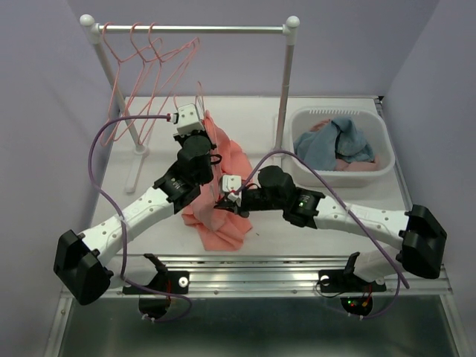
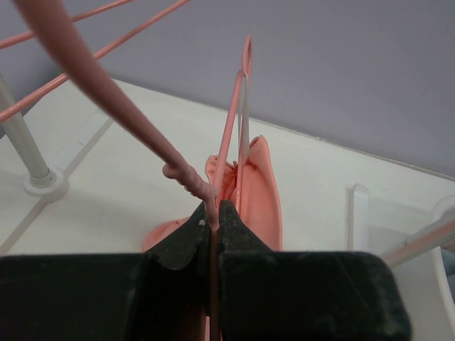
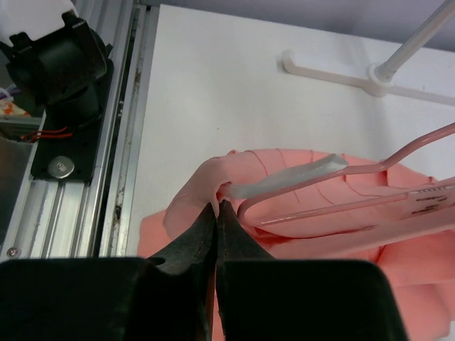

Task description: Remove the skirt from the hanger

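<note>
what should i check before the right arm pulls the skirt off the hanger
1. Left gripper shut on the hanger neck: ok.
2. Right gripper shut on the skirt edge: ok.
3. Skirt off the hanger: not ok, its clear strap lies across the hanger's end.
4. Right fingers pinch fabric only, not the wire bend beside them: ok.
5. Skirt bulk rests on the table, not hanging: ok.

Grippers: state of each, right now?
Left gripper: closed on the hanger wire, just below its twist.
Right gripper: closed, pinching the skirt edge by the hanger's end.
</note>
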Action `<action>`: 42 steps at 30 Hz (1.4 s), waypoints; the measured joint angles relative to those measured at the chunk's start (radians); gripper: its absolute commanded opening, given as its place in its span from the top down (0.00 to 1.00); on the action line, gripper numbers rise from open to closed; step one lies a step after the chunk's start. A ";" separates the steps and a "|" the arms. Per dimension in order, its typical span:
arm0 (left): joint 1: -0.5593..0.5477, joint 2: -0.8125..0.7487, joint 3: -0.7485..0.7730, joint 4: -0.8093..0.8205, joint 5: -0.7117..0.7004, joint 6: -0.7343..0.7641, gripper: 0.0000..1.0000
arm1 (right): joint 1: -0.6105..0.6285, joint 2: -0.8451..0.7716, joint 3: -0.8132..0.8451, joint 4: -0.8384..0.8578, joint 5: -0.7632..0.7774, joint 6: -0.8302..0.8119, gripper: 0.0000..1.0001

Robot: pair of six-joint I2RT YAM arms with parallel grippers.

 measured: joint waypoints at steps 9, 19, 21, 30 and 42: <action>0.000 0.011 0.000 0.000 -0.025 -0.017 1.00 | 0.001 -0.033 -0.023 0.030 0.042 0.011 0.99; 0.003 -0.077 0.061 -0.237 0.159 -0.089 1.00 | 0.019 0.019 -0.095 0.032 0.284 0.121 0.99; 0.004 -0.113 0.064 -0.286 0.204 -0.114 1.00 | 0.012 0.035 -0.095 0.037 0.361 0.146 0.99; 0.007 -0.210 0.059 -0.529 0.371 -0.220 1.00 | -0.119 0.095 -0.071 0.114 0.600 0.249 0.99; -0.018 -0.254 0.008 -0.808 0.445 -0.322 1.00 | -0.213 0.224 0.124 0.163 0.731 0.222 0.99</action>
